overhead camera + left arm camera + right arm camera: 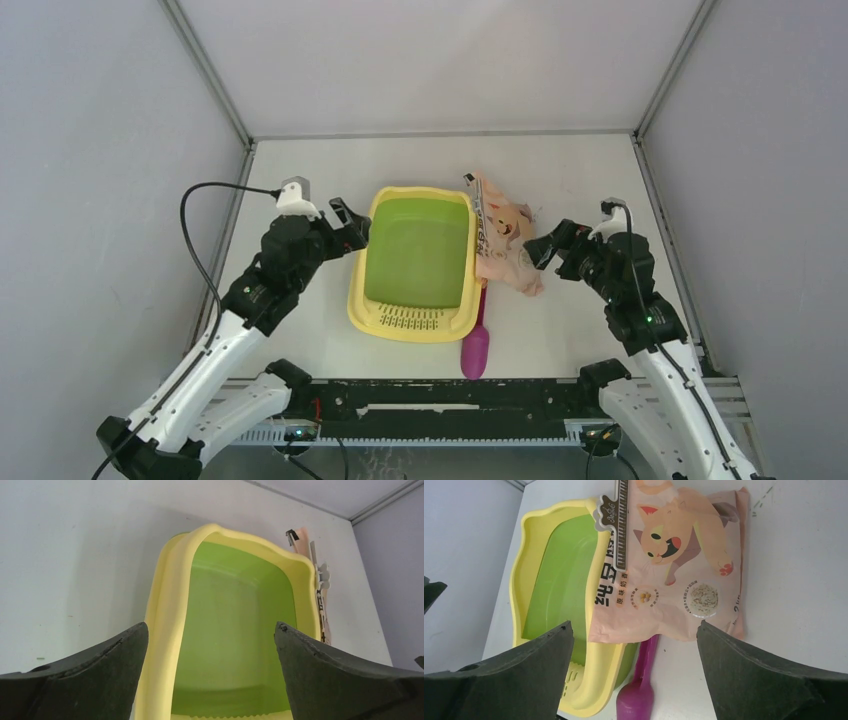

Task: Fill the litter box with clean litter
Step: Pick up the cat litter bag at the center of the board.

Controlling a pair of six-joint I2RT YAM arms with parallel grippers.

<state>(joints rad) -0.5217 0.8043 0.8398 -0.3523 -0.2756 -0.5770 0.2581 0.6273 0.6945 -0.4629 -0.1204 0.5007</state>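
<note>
While a bag [505,255] overlaps its rim, the litter box [415,320] lies flat.

Lab test cell; grey panel walls [90,130]

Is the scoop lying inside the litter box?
No, the scoop lies on the table outside the litter box, just beside its right wall at the grille end.

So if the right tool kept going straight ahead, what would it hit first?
Most likely the pink cat-print bag. It lies on the table and fills the view between the open fingers of the right tool. The pictures don't settle how far off it is.
</note>
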